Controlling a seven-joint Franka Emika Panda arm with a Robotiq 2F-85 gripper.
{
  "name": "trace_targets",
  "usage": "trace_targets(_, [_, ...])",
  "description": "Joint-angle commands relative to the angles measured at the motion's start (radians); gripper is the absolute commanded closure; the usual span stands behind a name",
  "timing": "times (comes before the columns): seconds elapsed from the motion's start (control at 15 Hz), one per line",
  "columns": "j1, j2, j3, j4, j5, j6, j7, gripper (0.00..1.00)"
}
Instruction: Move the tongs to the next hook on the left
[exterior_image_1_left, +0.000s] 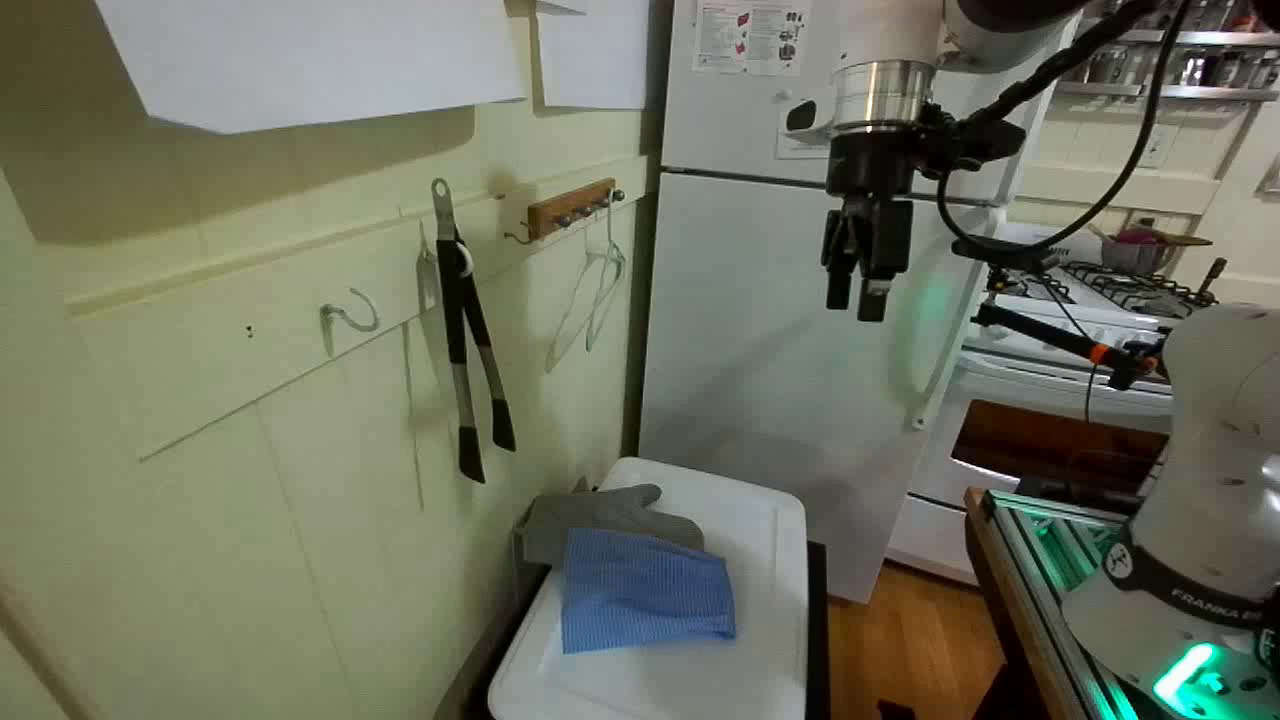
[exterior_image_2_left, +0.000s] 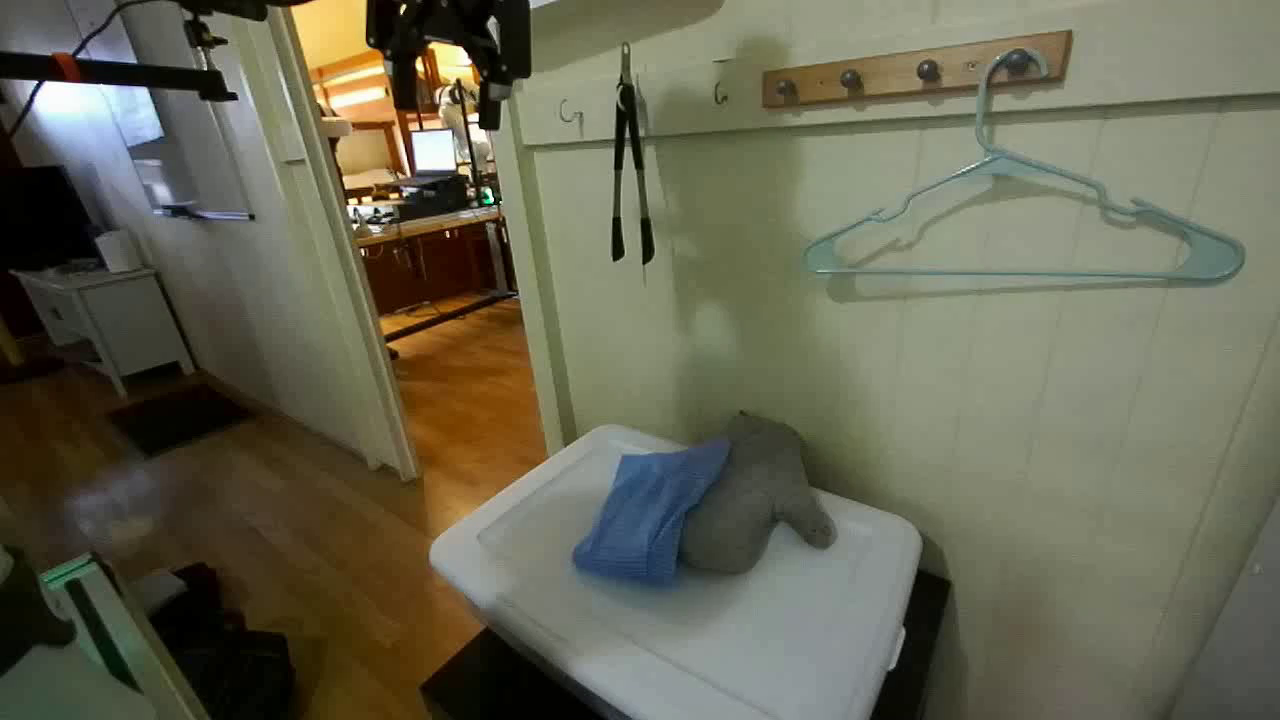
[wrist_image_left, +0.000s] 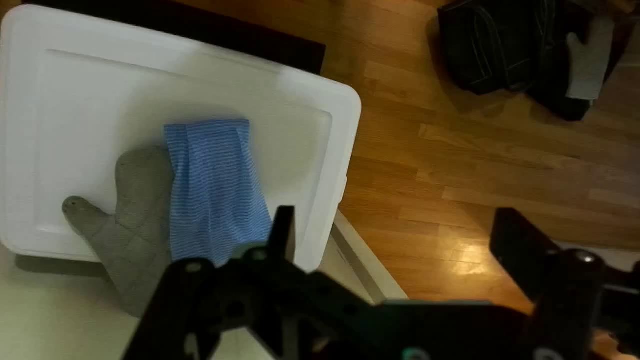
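Observation:
The black tongs (exterior_image_1_left: 453, 310) hang upright on the wall from a pale wire hook (exterior_image_1_left: 466, 261). They also show in an exterior view (exterior_image_2_left: 626, 97), where their hook is hidden. A bare hook (exterior_image_1_left: 347, 320) is on their left, also seen in an exterior view (exterior_image_2_left: 570, 114). Another bare hook (exterior_image_2_left: 720, 95) is on their right, beside the wooden peg strip. My gripper (exterior_image_1_left: 856, 298) is in the air, well away from the wall and the tongs, pointing down. It also shows in an exterior view (exterior_image_2_left: 448, 100). In the wrist view the fingers (wrist_image_left: 395, 225) are wide apart with nothing between them.
A white lidded bin (exterior_image_1_left: 760, 620) stands below the tongs with a blue cloth (exterior_image_1_left: 645, 590) and grey mitt (exterior_image_1_left: 610, 515) on it. A peg strip (exterior_image_2_left: 825, 90) holds a pale hanger (exterior_image_2_left: 1000, 272). White sheets (exterior_image_1_left: 320, 60) jut above the tongs. A fridge (exterior_image_1_left: 740, 350) stands behind.

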Motion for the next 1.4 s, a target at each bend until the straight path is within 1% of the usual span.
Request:
trace_targets(0.0, [-0.023,0.002,0.019,0.002,0.009,-0.004,-0.008,0.00])
trace_targets(0.47, [-0.023,0.002,0.019,0.002,0.009,-0.004,-0.008,0.00])
trace_targets(0.53, [-0.022,0.020,0.030,-0.013,0.019,0.053,0.012,0.00])
trace_targets(0.6, [-0.025,0.029,0.046,-0.035,0.018,0.135,0.032,0.00])
trace_targets(0.67, [-0.023,0.030,0.057,-0.050,0.027,0.246,0.039,0.00])
trace_targets(0.87, [-0.006,0.074,0.090,-0.065,0.034,0.505,0.064,0.00])
trace_targets(1.13, [0.027,0.208,0.136,-0.098,0.054,0.847,0.102,0.00])
trace_targets(1.33, [0.061,0.327,0.159,-0.087,0.074,1.042,0.110,0.00])
